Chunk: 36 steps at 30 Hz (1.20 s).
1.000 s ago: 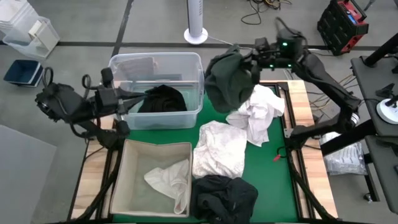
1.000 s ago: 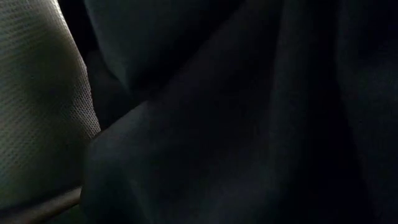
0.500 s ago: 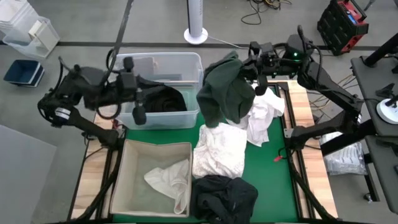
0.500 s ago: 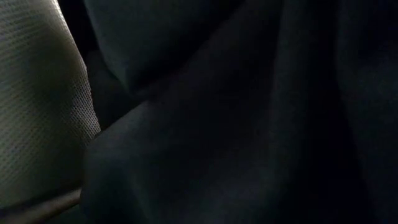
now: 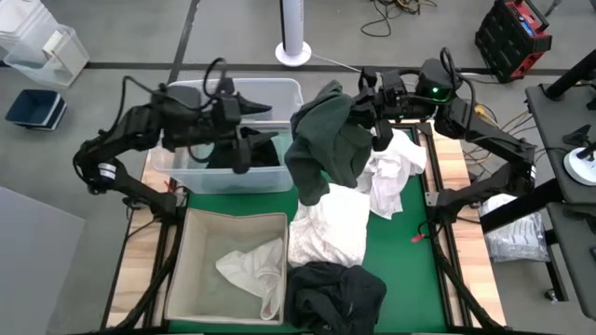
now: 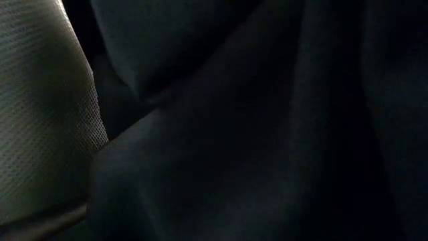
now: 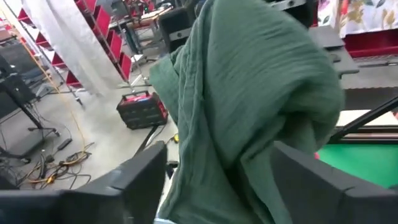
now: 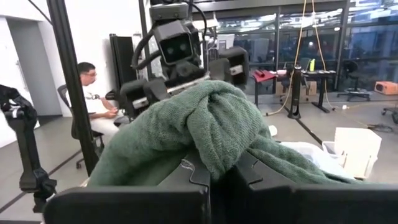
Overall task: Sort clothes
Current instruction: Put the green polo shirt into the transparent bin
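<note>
Dark green garment (image 5: 326, 149) hanging above the tabletop (image 5: 414, 200) between clear tub (image 5: 186, 167) and white clothes (image 5: 391, 172), pinched in the right hand (image 5: 377, 116), fingers together on a fold; mid-handover, judging by the left hand (image 5: 244, 140), fingers apart, near the cloth; next, closing on it; a second ago, left hand farther left.
</note>
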Each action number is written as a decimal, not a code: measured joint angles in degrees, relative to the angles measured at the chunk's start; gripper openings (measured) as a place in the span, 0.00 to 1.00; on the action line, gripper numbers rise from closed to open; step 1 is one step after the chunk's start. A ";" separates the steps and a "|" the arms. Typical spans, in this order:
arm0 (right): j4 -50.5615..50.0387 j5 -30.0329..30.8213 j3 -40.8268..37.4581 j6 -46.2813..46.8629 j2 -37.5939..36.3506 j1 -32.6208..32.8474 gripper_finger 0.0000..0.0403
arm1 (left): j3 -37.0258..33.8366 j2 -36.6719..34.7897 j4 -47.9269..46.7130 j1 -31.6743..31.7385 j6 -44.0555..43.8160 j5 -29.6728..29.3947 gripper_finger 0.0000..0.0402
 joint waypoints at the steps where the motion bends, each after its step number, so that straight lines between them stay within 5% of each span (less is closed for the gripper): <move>1: 0.22 0.04 0.00 0.01 0.28 0.03 0.02 | 0.02 0.59 0.04 0.39 0.01 0.03 0.68; 6: 1.36 0.17 0.00 0.31 1.38 0.27 0.02 | 0.00 3.49 1.47 2.28 0.08 4.04 0.75; 18: 1.20 -1.52 4.65 0.47 4.30 1.03 0.02 | 0.02 9.18 5.48 6.42 -0.27 9.85 0.73; 22: -1.03 -1.67 6.33 -0.31 5.31 1.18 0.02 | 0.02 9.85 6.15 6.45 1.06 10.06 0.59; 29: -2.88 0.92 6.64 -1.07 5.69 1.21 0.03 | 0.02 9.34 7.89 6.65 3.46 10.11 0.06; 36: -10.83 3.65 6.62 -0.14 4.37 -0.25 0.12 | 0.63 4.85 8.21 6.99 4.07 1.69 0.02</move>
